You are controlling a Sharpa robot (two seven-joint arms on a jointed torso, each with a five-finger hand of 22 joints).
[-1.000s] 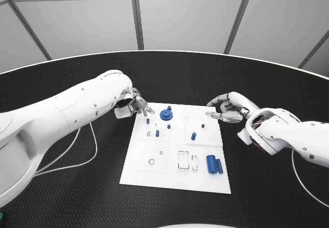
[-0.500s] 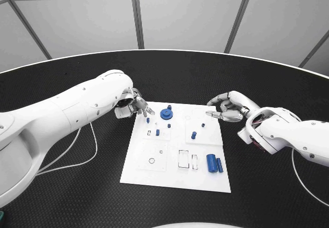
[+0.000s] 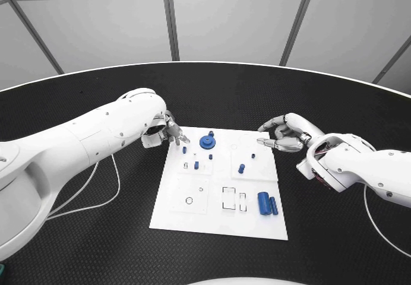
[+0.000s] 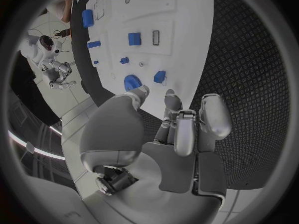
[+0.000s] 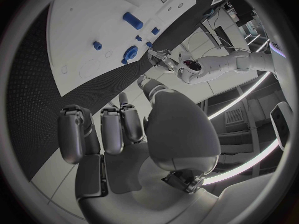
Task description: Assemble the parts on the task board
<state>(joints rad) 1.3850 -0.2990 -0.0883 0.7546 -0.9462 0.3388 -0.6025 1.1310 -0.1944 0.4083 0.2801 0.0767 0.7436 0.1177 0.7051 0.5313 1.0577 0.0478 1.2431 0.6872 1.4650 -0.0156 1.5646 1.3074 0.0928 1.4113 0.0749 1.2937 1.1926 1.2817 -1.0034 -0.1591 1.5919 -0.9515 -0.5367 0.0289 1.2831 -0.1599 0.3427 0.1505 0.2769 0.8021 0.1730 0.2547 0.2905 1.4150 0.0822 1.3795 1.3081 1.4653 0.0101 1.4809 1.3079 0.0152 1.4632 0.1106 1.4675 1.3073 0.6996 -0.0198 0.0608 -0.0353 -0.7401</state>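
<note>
The white task board (image 3: pixel 218 222) lies mid-table. On its far part stands a round blue part (image 3: pixel 207 142), with small blue pegs (image 3: pixel 196 165) (image 3: pixel 242 169) nearer me. Two blue cylinders (image 3: pixel 269 205) lie side by side near its right edge. My left hand (image 3: pixel 164 132) hovers at the board's far left corner, fingers loosely bent, holding nothing. The left wrist view shows that hand (image 4: pixel 184 129) just short of the round part (image 4: pixel 131 82) and a small blue piece (image 4: pixel 160 76). My right hand (image 3: pixel 283 133) sits at the far right corner, fingers curved and empty, likewise in the right wrist view (image 5: pixel 112 129).
A white cable (image 3: pixel 98 196) loops on the black table left of the board. The table's pale rim (image 3: pixel 214 64) curves along the far side. Empty outlined slots (image 3: pixel 228 199) mark the board's near half.
My right hand has stayed at the board's far right corner. The left hand has shifted slightly left, and the parts have stayed in place.
</note>
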